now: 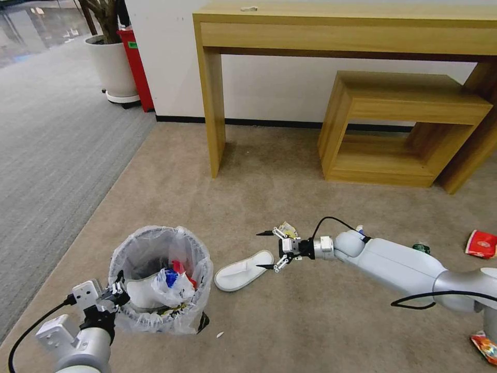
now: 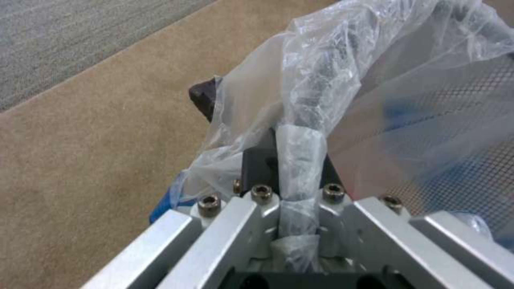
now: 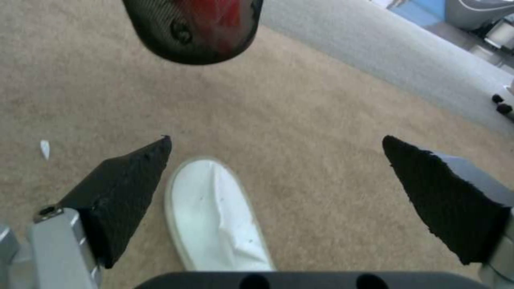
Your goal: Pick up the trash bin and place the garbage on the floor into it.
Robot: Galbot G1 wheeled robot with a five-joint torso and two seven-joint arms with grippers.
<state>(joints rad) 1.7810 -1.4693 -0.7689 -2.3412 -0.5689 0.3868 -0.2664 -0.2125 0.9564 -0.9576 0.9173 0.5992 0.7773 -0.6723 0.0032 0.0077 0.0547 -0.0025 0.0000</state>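
1. Head view: the trash bin point(image 1: 160, 280) stands on the floor point(image 1: 290, 186), the beige carpet, and serves as the landmark here. Its whitish bag liner point(image 1: 199, 269) frills over the rim, and inside lie a white slipper, a blue-white carton and something red.
2. The left gripper point(image 1: 116, 292) sits at the bin's near-left rim, its fingers closed on the rim and liner.
3. Just to the right of the bin a second white slipper point(image 1: 243, 269) lies flat on the carpet.
4. The right gripper point(image 1: 269, 249) hangs beyond that slipper's far end from the bin, fingers spread wide and holding nothing.
5. A crumpled wrapper point(image 1: 288, 228) lies just behind that gripper; a red wrapper point(image 1: 481, 243) and an orange packet point(image 1: 484, 347) lie well to the right of the bin.
6. Left wrist view: the fingers point(image 2: 257, 160) are pinched together on the bin's rim, the clear liner point(image 2: 332, 80) bunched between them; mesh wall point(image 2: 460, 132) shows through the plastic.
7. Right wrist view: the two black fingertips point(image 3: 134, 188) stand far apart, empty, above the carpet. The white slipper point(image 3: 214, 212) lies beneath, nearer one tip, touched by neither. The bin's dark mesh body point(image 3: 192, 28), with red inside, appears beyond.
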